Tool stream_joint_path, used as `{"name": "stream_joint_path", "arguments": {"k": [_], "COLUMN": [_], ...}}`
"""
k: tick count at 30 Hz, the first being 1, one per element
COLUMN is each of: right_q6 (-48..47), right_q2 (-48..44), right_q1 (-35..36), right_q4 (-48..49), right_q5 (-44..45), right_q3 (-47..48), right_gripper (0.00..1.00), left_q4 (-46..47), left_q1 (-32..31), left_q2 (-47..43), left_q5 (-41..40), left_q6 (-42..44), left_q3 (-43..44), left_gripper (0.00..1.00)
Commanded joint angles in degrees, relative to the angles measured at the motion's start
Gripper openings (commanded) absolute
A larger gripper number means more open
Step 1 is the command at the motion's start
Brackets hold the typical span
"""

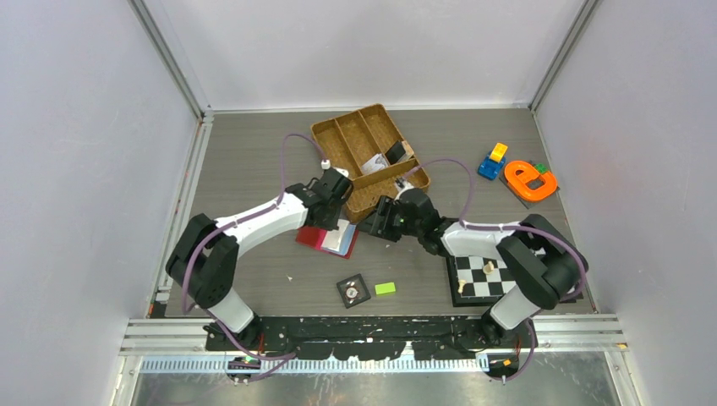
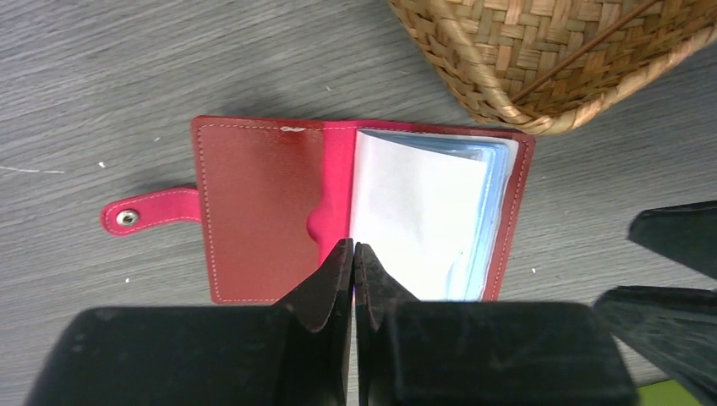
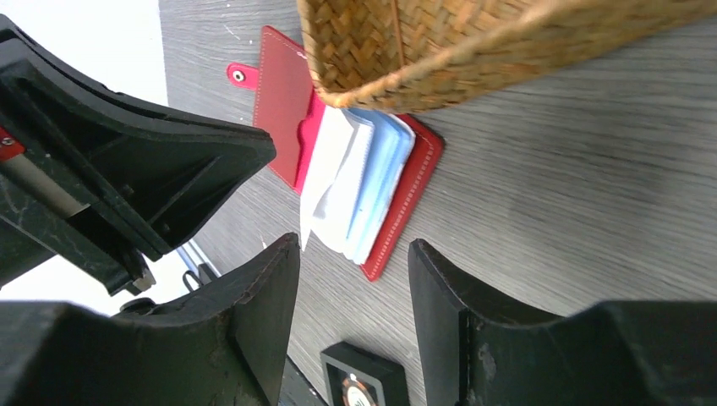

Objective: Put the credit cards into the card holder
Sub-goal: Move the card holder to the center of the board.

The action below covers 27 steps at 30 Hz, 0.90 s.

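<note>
One red card holder lies open on the grey table, showing white and pale blue leaves. Its far corner is just beside one woven tray. The left gripper is at the holder's near edge, fingers pressed together. The right gripper hangs nearby, jaws apart and empty. One black dial tile and one green block lie nearer the arms.

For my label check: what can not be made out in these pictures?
- Top view: items in the woven tray too small to name; left arm covers part of the card holder.
- Left wrist: shut left hand hides the holder's near edge.
- Right wrist: tray covers the holder's far corner.
</note>
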Motion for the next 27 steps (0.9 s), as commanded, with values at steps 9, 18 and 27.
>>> {"name": "stream_joint_path", "arguments": {"k": [9,18,27], "right_q6": [4.36,4.67,4.51], "right_q2": [10.99,13.60,16.94], "right_q1": [1.97,2.52,2.83], "right_q4": [10.41,11.56,11.98], "right_q5": [-1.15,-1.42,-1.19], "right_q3": [6.39,7.47,8.83], "right_gripper": [0.51,0.46,0.43], "left_q4": [3.70,6.25,9.06], "left_q1": [11.00,17.88,18.79], "left_q2": [-7.05,-6.99,-6.33], "left_q5": [5.75,12.20,14.54], "left_q6": [0.95,-0.38,-1.72], "left_q3": [-4.75,-8.43,-10.94], "left_gripper": [0.52,0.57,0.51]}}
